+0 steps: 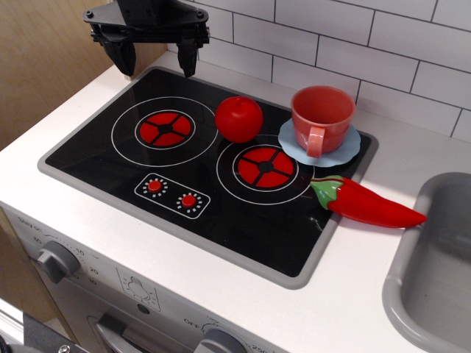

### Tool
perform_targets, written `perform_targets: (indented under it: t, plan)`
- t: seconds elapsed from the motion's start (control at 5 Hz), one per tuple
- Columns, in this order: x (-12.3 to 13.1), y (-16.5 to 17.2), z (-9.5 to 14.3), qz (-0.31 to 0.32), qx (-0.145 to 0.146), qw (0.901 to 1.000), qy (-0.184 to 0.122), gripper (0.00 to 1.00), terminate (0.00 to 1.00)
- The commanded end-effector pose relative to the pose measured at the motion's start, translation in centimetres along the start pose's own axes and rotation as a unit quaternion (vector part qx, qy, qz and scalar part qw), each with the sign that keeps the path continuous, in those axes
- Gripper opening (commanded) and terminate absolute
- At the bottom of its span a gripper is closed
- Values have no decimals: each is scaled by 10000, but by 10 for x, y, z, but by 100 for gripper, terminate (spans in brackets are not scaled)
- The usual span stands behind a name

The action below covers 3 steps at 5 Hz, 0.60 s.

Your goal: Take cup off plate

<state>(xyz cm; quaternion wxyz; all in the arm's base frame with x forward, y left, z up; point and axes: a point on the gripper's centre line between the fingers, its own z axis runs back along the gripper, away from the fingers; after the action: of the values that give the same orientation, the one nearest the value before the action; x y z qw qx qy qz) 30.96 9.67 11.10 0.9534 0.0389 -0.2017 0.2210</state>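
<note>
The coral-red cup (322,118) stands upright on the light blue plate (346,153) at the back right corner of the black toy stove (206,165). Its loop handle faces the front. My gripper (156,60) is open and empty, hanging above the stove's back left corner, far to the left of the cup. Its two black fingers point down, well apart.
A glossy red tomato (238,118) sits between the two red burners, just left of the cup. A red chili pepper (364,203) lies in front of the plate on the stove's right edge. A grey sink (434,272) is at the right. A white tiled wall runs behind.
</note>
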Motion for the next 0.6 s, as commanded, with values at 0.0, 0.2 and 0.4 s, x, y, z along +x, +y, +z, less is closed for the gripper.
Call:
perform_targets:
  t: [0.0,0.2,0.4]
  plan:
    - [0,0,0,0,0,10000,0,100,0]
    - [0,-15,21,-56,-103,9992,391,100,0]
    - [-3,-27,31,-74,-73,9986,526,100,0]
